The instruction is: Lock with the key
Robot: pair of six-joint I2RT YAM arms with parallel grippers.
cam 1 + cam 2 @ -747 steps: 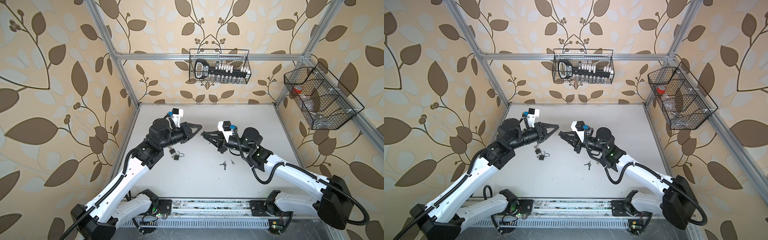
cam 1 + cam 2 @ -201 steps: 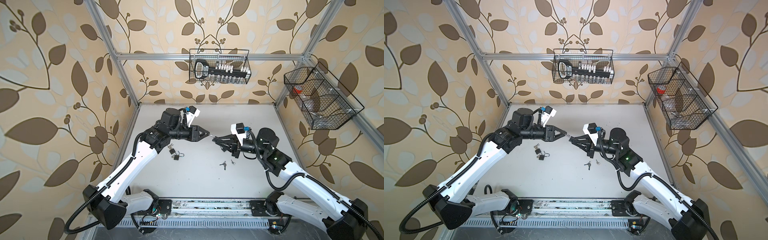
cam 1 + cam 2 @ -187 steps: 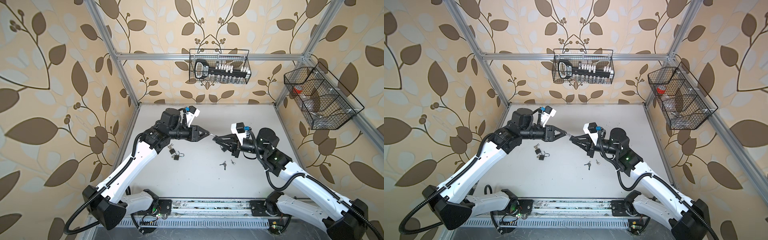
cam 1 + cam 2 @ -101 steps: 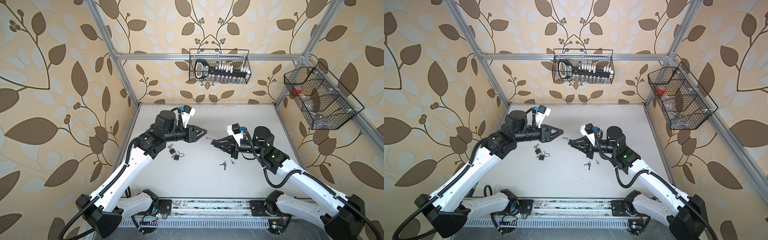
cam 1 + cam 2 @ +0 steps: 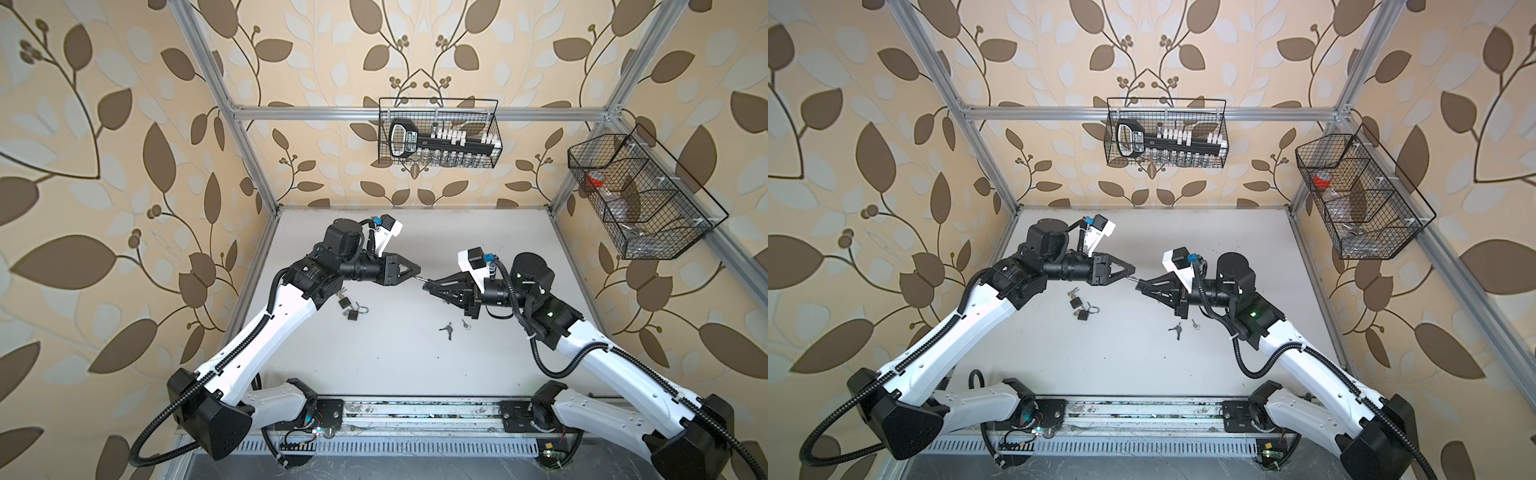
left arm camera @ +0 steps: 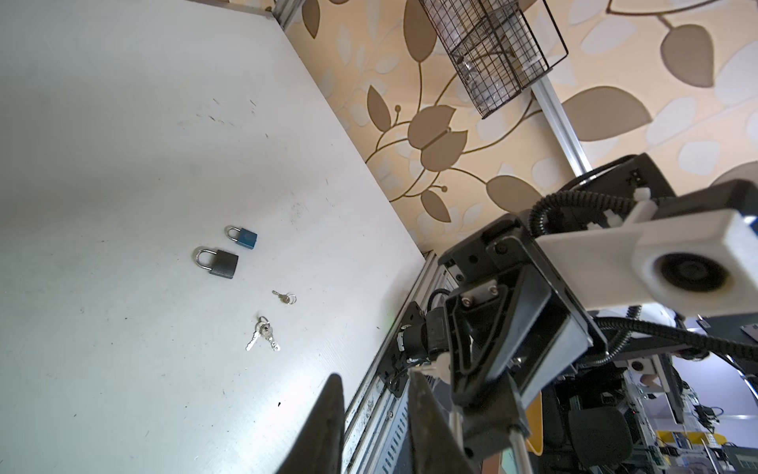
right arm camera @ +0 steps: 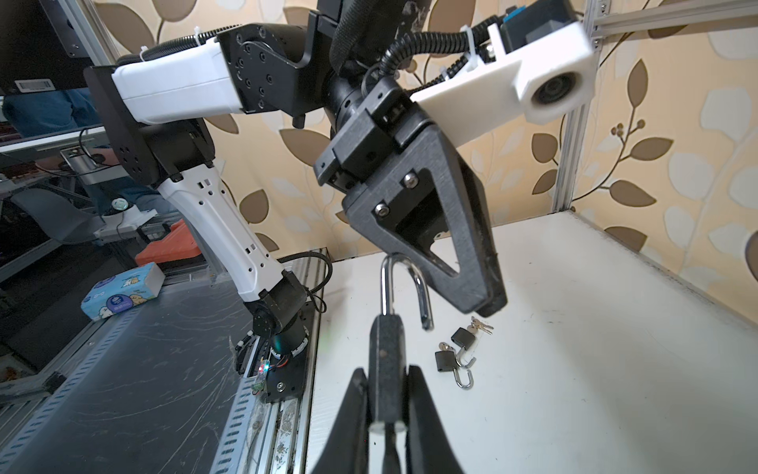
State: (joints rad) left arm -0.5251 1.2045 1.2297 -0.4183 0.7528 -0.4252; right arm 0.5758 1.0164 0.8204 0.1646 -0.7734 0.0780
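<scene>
Reaching toward each other above the middle of the tabletop (image 5: 395,365), both arms hold their wrists raised and roughly level, so the left gripper (image 5: 414,276) and right gripper (image 5: 428,285) sit nearly tip to tip. The right fingers (image 7: 426,410) are clamped on a black padlock (image 7: 387,361), whose silver shackle stands open and points at the left gripper. The left fingers (image 6: 333,410) stand a little apart. 2 keys on a ring (image 5: 446,329) and 1 single key (image 5: 464,324) lie on the tabletop beneath the right wrist. A white label on the black tool (image 5: 409,143) in the far basket (image 5: 457,100) is too small to read.
</scene>
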